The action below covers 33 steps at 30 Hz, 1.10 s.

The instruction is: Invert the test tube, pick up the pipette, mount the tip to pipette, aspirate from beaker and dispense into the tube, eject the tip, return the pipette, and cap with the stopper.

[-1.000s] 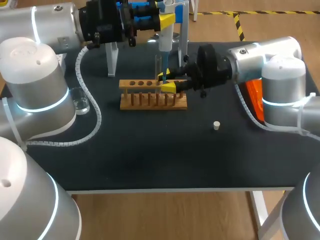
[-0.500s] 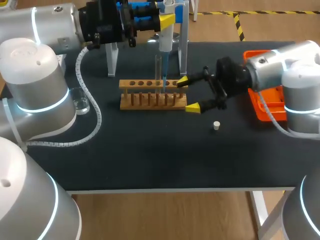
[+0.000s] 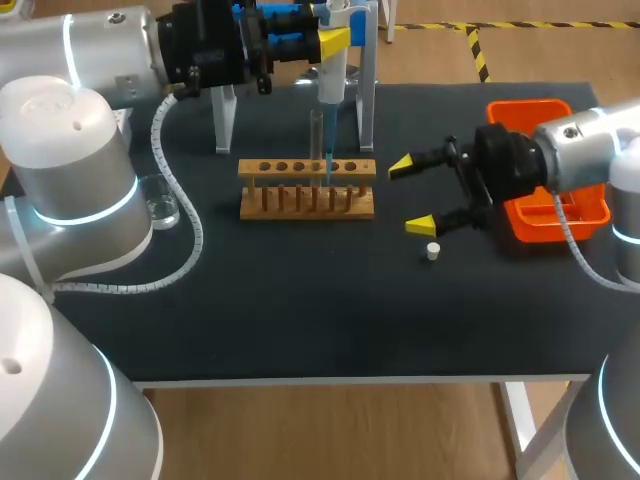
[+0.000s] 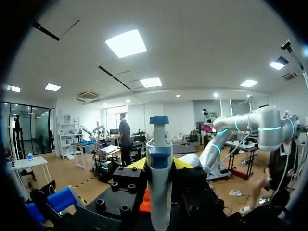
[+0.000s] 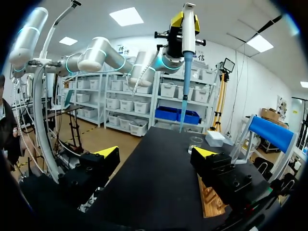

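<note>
Status of left hand (image 3: 335,42): clamped on the pipette (image 3: 331,80), with one yellow finger on each side of its body; the left wrist view confirms the grip. The pipette hangs upright over the far part of the worktop (image 3: 300,310). Its tip (image 3: 328,165) points down at the rack (image 3: 290,200).

The tube (image 3: 316,130) stands upright in the rack, toward the rack's right end. The tip runs down either just beside the tube or inside it; which of the two cannot be told.

Status of right hand (image 3: 410,196): fingers spread wide, holding nothing. It lies level over the worktop, to the right of the rack and apart from it, with its fingers pointing toward the rack. In the right wrist view the pipette shows ahead of the spread fingers.

The stopper (image 3: 433,251) lies on the worktop near the right hand's nearer finger, not touching it.

The beaker (image 3: 160,200) stands near the worktop's left edge, well apart from the rack. The orange tray (image 3: 530,110) sits at the right edge, partly under the right arm. The stand (image 3: 368,95) rises behind the rack.
</note>
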{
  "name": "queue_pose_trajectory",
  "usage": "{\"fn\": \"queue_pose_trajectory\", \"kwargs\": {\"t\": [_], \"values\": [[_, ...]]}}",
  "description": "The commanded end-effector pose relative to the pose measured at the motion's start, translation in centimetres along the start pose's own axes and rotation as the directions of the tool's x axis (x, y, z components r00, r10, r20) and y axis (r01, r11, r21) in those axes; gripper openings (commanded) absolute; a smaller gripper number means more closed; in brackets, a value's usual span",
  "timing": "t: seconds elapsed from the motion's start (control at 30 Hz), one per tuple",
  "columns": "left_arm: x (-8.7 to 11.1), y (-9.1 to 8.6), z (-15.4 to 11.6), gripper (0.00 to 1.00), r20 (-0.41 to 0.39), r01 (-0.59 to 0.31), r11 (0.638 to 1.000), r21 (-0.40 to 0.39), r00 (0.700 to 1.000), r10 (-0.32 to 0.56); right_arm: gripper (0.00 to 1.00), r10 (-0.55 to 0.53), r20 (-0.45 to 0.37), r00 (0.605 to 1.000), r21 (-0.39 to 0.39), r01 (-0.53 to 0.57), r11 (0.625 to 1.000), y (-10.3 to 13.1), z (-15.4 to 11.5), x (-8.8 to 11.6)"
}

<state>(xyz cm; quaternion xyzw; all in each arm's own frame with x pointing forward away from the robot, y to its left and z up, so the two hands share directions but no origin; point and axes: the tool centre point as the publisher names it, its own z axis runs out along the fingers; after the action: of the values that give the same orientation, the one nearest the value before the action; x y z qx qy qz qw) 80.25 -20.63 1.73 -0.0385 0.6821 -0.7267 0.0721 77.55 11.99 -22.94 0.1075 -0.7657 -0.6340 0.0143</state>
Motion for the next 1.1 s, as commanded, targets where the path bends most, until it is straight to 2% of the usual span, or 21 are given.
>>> {"fn": "queue_pose_trajectory", "kwargs": {"t": [0.03, 0.4, 0.6, 0.83, 1.1], "values": [[0.0, 0.0, -0.1, 0.00, -0.001, -0.001, 1.000, 0.002, 1.000, 0.001, 1.00, 0.000, 0.007, 1.000, 0.004, 0.000, 1.000, 0.2, 0.0, 0.3], [0.0, 0.0, -0.1, 0.00, -0.001, -0.001, 1.000, 0.002, 1.000, 0.001, 1.00, 0.000, 0.007, 1.000, 0.004, 0.000, 1.000, 0.2, 0.0, 0.3], [-1.0, 0.7, -3.4, 0.00, -0.018, -0.089, 0.996, -0.021, 0.996, 0.089, 1.00, 0.000, 0.007, 1.000, 0.004, 0.000, 1.000, 0.2, 0.0, 0.3], [-2.4, 1.9, -7.9, 0.00, 0.019, -0.142, 0.989, -0.044, 0.990, 0.143, 1.00, 0.000, 0.007, 1.000, 0.004, 0.000, 1.000, 0.2, 0.0, 0.3], [-5.0, 3.8, -12.4, 0.00, 0.054, -0.126, 0.991, -0.041, 0.990, 0.129, 1.00, 0.000, 0.007, 1.000, 0.004, 0.000, 1.000, 0.2, 0.0, 0.3]]}}
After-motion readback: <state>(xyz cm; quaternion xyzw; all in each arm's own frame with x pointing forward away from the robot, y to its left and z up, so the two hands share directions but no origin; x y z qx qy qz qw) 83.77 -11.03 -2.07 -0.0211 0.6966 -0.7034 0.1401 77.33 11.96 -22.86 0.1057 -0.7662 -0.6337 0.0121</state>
